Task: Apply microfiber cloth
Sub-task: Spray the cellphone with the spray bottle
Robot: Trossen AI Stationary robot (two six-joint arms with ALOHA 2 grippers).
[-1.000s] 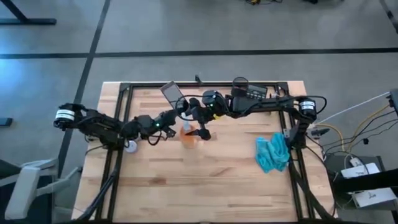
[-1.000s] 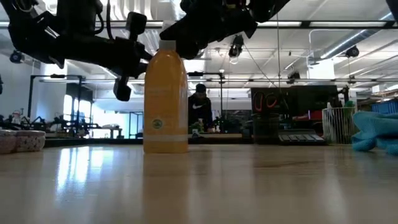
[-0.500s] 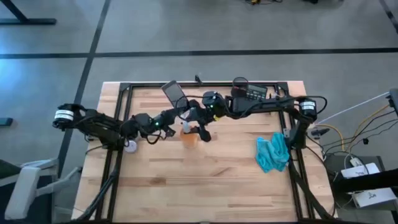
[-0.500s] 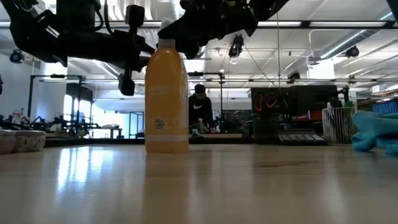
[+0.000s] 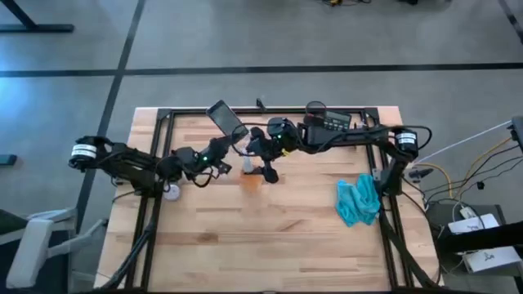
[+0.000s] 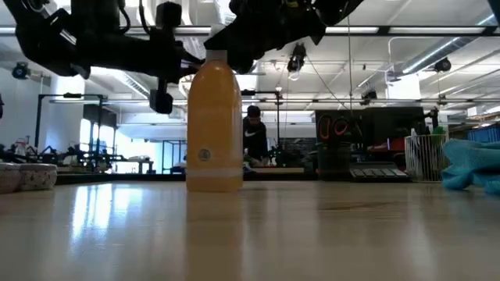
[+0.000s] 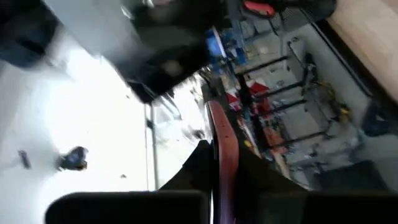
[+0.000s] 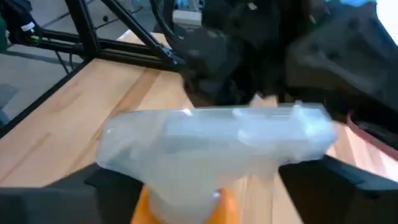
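Lifted higher and toward the far edge since 1 second ago, the black slab (image 5: pixel 225 120) now rides tilted in the left gripper (image 5: pixel 219 152), whose fingers are clenched on its lower end above the wooden surface (image 5: pixel 270 237). In the left wrist view the slab's thin dark-red edge (image 7: pixel 225 155) runs up between those 2 fingers. Beside it, the right gripper (image 5: pixel 263 170) hangs over the 1 orange spray bottle (image 6: pixel 212 129); the right wrist view shows the bottle's clear white trigger head (image 8: pixel 217 146) spanning the space between its 2 fingers, but whether they grasp it cannot be told. In the low view the bottle stands upright on the surface, with both dark arms crossing above its top.

The 1 microfiber cloth (image 5: pixel 359 202), turquoise and crumpled, lies untouched on the surface near the right edge, well apart from both grippers and close to the right arm's base; the low view catches it as a blue heap (image 6: pixel 473 168) at the far right. 1 dark device with buttons (image 5: pixel 331 122) sits at the far edge of the surface, and 1 small white round object (image 5: pixel 172 192) rests near the left arm. 1 person (image 6: pixel 252 136) in dark clothes is seen in the room beyond the surface.
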